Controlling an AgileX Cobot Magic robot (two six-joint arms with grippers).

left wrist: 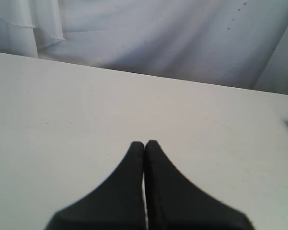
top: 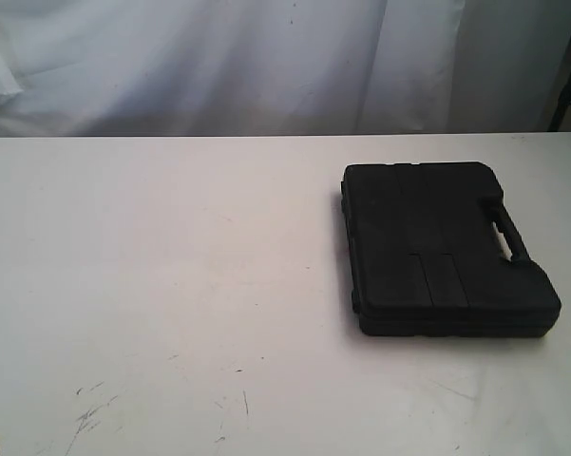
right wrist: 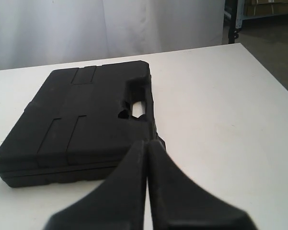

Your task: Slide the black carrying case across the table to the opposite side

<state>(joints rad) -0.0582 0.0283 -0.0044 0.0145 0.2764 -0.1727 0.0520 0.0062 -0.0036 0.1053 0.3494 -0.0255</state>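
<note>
Right gripper (right wrist: 146,142) closed | case (top: 428,252) flat | handle (top: 509,236) rightward | long axis near-far

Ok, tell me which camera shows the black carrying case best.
The exterior view: the whole black carrying case lies flat on the table, handle included, nothing in front. The right wrist view is closer, but the right gripper hides part of the handle side. The left wrist view catches only a dark sliver at the picture's edge.
</note>
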